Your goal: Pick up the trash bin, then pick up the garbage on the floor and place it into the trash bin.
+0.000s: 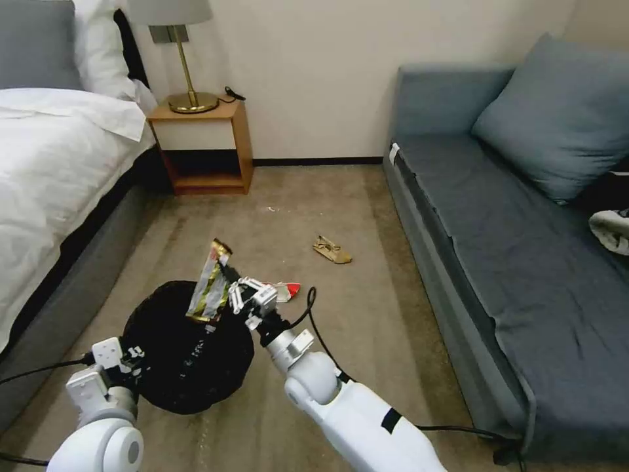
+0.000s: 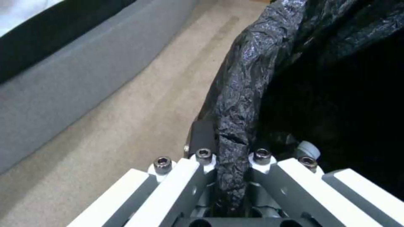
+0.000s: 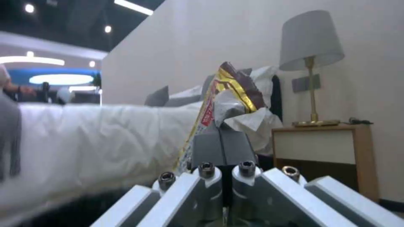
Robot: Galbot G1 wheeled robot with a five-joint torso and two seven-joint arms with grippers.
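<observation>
The bin, bag-lined, sits low at 7 o'clock in the head view, its inside too dark to read. The left gripper is clamped on its rim at the bin's 9 o'clock. Over the bin's 1 o'clock edge, the right gripper pinches the wrapper, held upright. On the carpet, a red-white packet lies just beyond the gripper; a tan paper lies farther toward 1 o'clock.
</observation>
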